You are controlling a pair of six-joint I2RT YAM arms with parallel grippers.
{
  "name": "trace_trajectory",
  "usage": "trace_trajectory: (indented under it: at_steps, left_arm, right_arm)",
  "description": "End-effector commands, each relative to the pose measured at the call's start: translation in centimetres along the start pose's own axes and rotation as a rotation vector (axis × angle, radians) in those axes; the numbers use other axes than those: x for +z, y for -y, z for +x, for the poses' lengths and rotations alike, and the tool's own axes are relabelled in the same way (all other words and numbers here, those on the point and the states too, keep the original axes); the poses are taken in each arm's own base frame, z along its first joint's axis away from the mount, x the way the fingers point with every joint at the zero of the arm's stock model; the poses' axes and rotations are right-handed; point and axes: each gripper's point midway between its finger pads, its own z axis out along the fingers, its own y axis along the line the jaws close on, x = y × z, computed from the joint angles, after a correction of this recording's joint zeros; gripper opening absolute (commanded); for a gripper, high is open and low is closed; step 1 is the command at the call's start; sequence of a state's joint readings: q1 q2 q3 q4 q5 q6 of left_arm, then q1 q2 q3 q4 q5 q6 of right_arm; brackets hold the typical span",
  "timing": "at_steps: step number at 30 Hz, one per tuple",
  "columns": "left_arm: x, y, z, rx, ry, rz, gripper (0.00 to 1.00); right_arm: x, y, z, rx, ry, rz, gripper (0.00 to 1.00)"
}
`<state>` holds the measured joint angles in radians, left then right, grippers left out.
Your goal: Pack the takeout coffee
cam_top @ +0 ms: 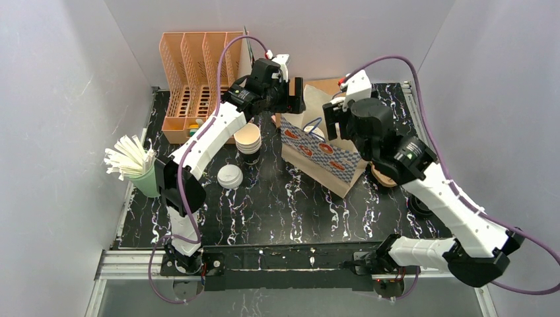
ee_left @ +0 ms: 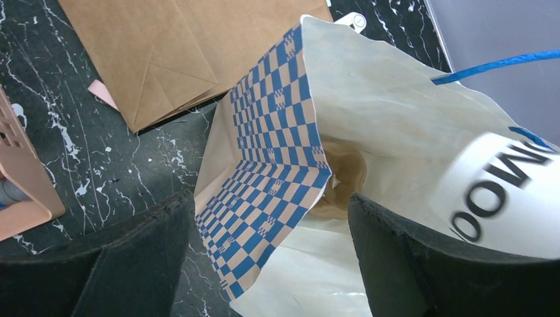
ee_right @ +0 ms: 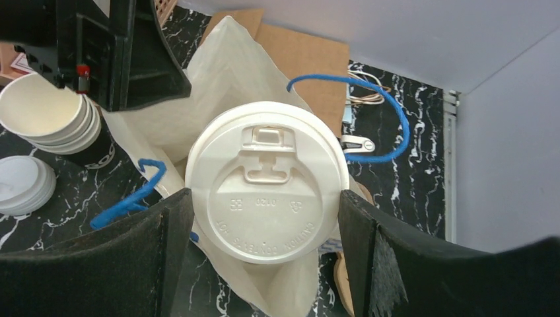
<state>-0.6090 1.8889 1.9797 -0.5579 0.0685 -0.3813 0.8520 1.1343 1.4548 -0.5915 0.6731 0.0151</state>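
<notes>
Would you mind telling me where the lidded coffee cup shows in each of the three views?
Top external: the lidded cup, mostly hidden, at the mouth of the blue-checked bag, centre.
Left wrist: its lettered side, far right.
Right wrist: its lid, filling the centre.
Shared landmark: that bag's blue handle.

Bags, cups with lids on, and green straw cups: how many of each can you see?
Paper bags: 2 (checkered bag, brown bag)
Lidded cup: 1
Green straw cup: 1
Total: 4
</notes>
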Motion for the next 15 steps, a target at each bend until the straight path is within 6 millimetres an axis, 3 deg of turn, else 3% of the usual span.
trace_trajectory:
  at_steps: [1, 5, 9, 15]
  left_arm:
    - [-1.7, 1.6, -1.0, 0.07, 0.019, 0.084, 0.84]
    - [-1.0, 1.3, -0.3, 0.069, -0.002, 0.079, 0.78]
    - [-0.2, 0.9, 0.1, 0.068, -0.012, 0.061, 0.68]
    - [-0.1, 0.6, 0.0, 0.074, -0.008, 0.045, 0.29]
  right_arm:
    - [0.7, -1.6, -1.7, 0.073, -0.02, -0.145, 0.46]
    - [1.2, -1.6, -1.2, 0.102, -0.069, -0.159, 0.45]
    - [1.2, -1.1, 0.6, 0.128, -0.162, -0.135, 0.45]
    - [0.2, -0.6, 3.6, 0.161, -0.279, -0.122, 0.45]
